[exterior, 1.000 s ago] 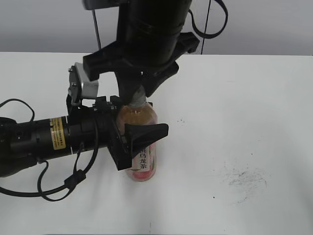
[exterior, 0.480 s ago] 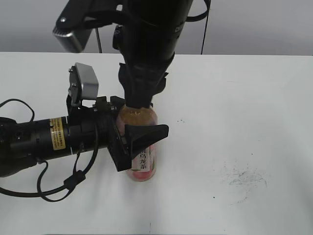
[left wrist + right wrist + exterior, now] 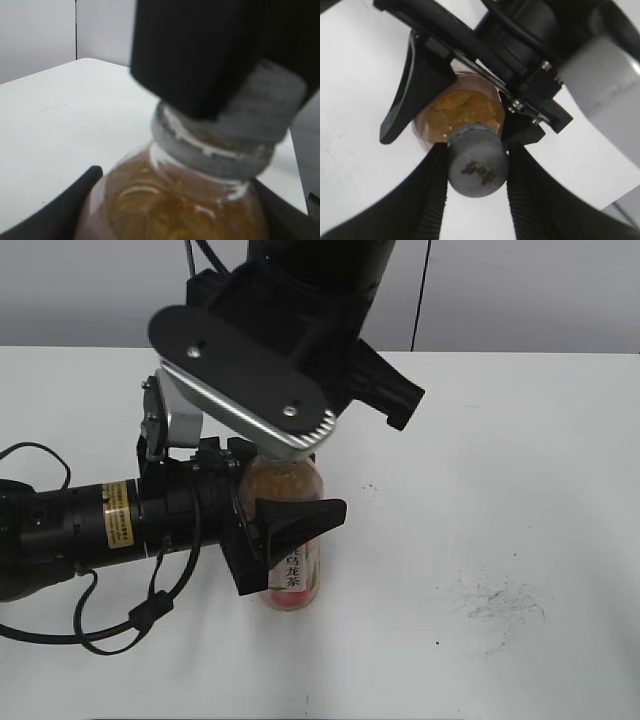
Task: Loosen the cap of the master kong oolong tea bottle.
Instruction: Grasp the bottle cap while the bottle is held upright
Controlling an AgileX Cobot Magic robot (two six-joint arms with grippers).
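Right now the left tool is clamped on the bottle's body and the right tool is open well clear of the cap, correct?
Not quite. The left tool is clamped on the bottle body, but the right tool is not clear of the cap: the right wrist view shows its fingers closed against both sides of the cap.

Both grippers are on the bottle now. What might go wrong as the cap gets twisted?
The left gripper grips only the bottle at mid-body, so the soft plastic may spin or squash. The right gripper pinches just the cap at its sides; its fingers may slip on it, and tea could spill.
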